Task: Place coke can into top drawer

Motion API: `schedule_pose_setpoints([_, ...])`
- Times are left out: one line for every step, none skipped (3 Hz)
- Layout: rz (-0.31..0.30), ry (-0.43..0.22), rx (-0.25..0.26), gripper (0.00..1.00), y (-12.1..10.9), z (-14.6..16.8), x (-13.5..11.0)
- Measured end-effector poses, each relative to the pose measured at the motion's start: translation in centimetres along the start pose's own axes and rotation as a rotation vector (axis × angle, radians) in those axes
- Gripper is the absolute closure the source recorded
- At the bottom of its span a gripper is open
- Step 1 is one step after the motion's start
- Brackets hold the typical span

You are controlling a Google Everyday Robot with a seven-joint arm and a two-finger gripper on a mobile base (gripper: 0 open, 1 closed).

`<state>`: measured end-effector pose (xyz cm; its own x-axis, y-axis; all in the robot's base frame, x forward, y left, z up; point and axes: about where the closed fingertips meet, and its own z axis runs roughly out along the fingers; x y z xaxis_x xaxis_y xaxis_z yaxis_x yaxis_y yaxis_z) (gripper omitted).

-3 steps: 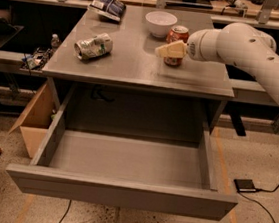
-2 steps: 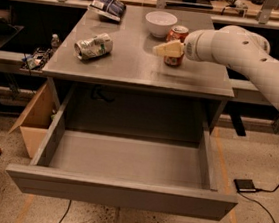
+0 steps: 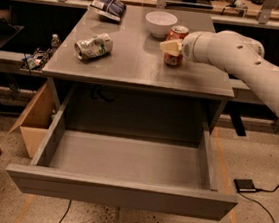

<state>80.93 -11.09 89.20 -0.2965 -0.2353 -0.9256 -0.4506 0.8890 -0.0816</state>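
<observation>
The coke can [image 3: 177, 34], red with a silver top, stands upright on the grey table [image 3: 134, 68] at the right, just right of the white bowl. My gripper [image 3: 171, 47] is at the can's front at mid-height, its cream tip against the can's left side, with the white arm reaching in from the right. The top drawer [image 3: 120, 194] is pulled wide open below the table's front edge, and its grey inside holds nothing.
A white bowl [image 3: 160, 23] stands behind and left of the can. A dented silver-green can [image 3: 92, 46] lies on the table's left. A snack bag [image 3: 107, 6] lies at the back left. A cardboard box [image 3: 35, 117] stands on the floor left of the drawer.
The arm has shifted slightly to the left, bringing the gripper closer onto the coke can. The can, the drawer and the other objects have not moved.
</observation>
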Motion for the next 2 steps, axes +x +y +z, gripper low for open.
schedule_pose_setpoints([0.008,-0.014,0.001,0.62,0.0,-0.1,-0.1])
schedule_pose_setpoints([0.009,-0.035,-0.016,0.85,0.1,-1.6,-0.5])
